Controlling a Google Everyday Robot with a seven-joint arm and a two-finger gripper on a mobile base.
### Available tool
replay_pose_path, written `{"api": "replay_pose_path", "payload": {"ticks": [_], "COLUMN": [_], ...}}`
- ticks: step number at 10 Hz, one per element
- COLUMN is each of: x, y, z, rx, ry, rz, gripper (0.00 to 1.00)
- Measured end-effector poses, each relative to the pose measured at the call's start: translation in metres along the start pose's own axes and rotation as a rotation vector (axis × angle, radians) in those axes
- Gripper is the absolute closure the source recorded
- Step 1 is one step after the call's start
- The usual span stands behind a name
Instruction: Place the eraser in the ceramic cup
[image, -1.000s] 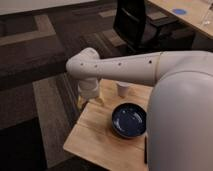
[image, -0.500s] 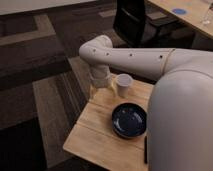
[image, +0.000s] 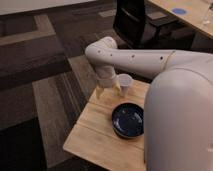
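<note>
The ceramic cup (image: 124, 84) is small and off-white and stands upright at the far edge of the wooden table (image: 95, 132). My gripper (image: 108, 91) hangs from the white arm just left of the cup, high over the table's far left corner. Its two tan fingers (image: 100, 92) point down and stand apart, so it is open, and I see nothing between them. The nearer finger is well above the cup, though it looks close to its side. No eraser shows anywhere in this view.
A dark blue bowl (image: 128, 120) sits on the table in front of the cup. The robot's white body (image: 180, 125) fills the right side. A black office chair (image: 135, 22) and a desk (image: 190, 15) stand behind, with striped carpet to the left.
The arm has swung right and slightly forward, carrying the gripper from the table's left corner to nearer the cup, still high above the table. The cup and the bowl have not moved.
</note>
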Motion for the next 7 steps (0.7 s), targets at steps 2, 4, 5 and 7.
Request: {"api": "replay_pose_path", "payload": {"ticks": [2, 4, 5, 7], "x": [-0.027, -0.057, -0.059, -0.059], "y": [-0.019, -0.027, -0.028, -0.026], "z": [-0.013, -0.042, -0.045, -0.045], "rx": [-0.001, -0.019, -0.025, -0.026], "ry": [-0.036, -0.094, -0.100, -0.098], "rz": [-0.006, -0.055, -0.062, -0.065], "gripper": [0.35, 0.35, 0.35, 0.35]}}
